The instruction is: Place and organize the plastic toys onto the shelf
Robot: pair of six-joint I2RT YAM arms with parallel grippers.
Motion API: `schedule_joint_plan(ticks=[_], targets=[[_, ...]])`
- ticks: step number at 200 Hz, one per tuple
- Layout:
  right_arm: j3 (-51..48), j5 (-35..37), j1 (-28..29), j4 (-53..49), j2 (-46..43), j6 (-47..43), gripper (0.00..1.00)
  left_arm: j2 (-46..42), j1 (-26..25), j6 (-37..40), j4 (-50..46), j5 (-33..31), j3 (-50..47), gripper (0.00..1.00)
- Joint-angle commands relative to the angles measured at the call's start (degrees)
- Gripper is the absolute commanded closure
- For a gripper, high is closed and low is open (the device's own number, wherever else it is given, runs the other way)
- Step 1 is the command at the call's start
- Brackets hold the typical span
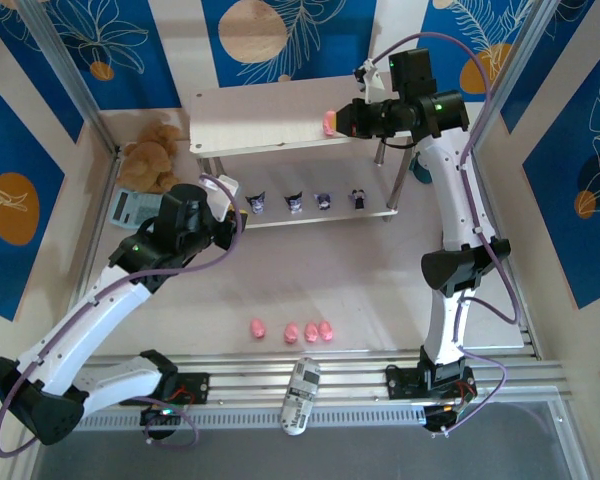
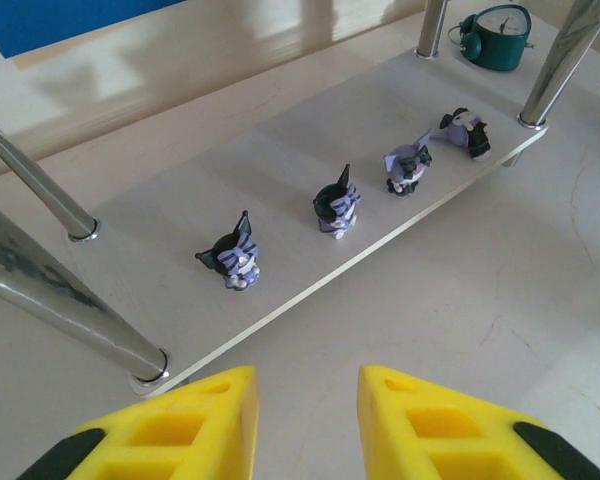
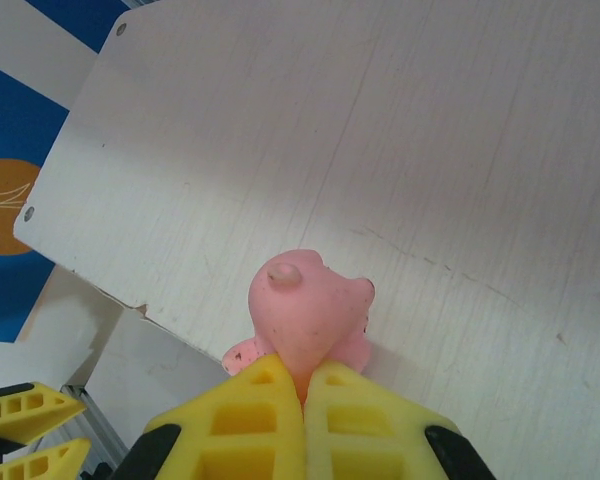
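The shelf (image 1: 270,120) stands at the far side of the desk (image 1: 380,290). The right end effector (image 1: 337,122) reaches over the shelf's top board near its right front corner, its yellow fingers (image 3: 370,420) pressed together and clamped on a pink pig (image 3: 302,310); in the top view this pink pig (image 1: 328,122) sits at the front edge of the top board, and whether it touches the wood I cannot tell. On the shelf's lower board four purple-and-white figurines (image 1: 293,202) stand in a row along the front edge, spaced apart; from the left wrist the row (image 2: 337,205) runs towards the right leg, and the last figure (image 2: 465,132) appears tipped over. The left end effector (image 1: 238,208) hovers just in front of the shelf's lower left corner, its fingers (image 2: 435,425) apart with nothing between them. Four loose pigs (image 1: 291,331) lie on the desk well in front of the shelf, three close together and one a little to the left. A brown teddy bear (image 1: 152,152) sits just left of the shelf; a teal clock (image 2: 495,35) stands just right of the shelf's right legs.
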Motion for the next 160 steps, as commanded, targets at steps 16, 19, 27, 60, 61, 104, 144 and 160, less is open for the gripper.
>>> schedule_joint_plan(ticks=[16, 19, 27, 60, 61, 104, 144, 160], targets=[[2.3, -1.2, 0.3, -3.2, 1.7, -1.8, 0.97, 0.2, 1.1, 0.3, 2.5, 1.8, -0.2, 0.67], [2.3, -1.1, 0.4, -3.3, 1.8, -1.7, 0.96, 0.1, 1.0, 0.3, 2.6, 1.9, -0.2, 0.67], [2.5, -0.8, 0.5, -3.5, 2.3, -1.7, 0.94, 0.1, 1.1, 0.3, 2.5, 1.9, -0.3, 0.67], [2.9, 1.7, 1.6, -2.9, 3.9, -1.8, 0.87, -0.2, 1.2, 0.4, 2.6, 2.1, -0.7, 0.67], [2.9, 1.9, 1.7, -2.9, 3.9, -1.7, 0.86, -0.2, 1.2, 0.4, 2.6, 2.1, -0.8, 0.67], [3.0, 4.0, 2.2, -1.0, 4.4, -1.3, 0.75, -0.9, 1.5, 0.9, 2.5, 2.2, -1.2, 0.67], [2.9, 4.7, 2.3, -0.5, 4.5, -0.9, 0.74, -1.3, 1.9, 1.1, 2.5, 2.5, -1.7, 0.67], [2.6, 4.9, 2.3, -0.6, 4.4, -0.6, 0.73, -1.5, 2.0, 1.1, 2.5, 2.6, -1.9, 0.67]])
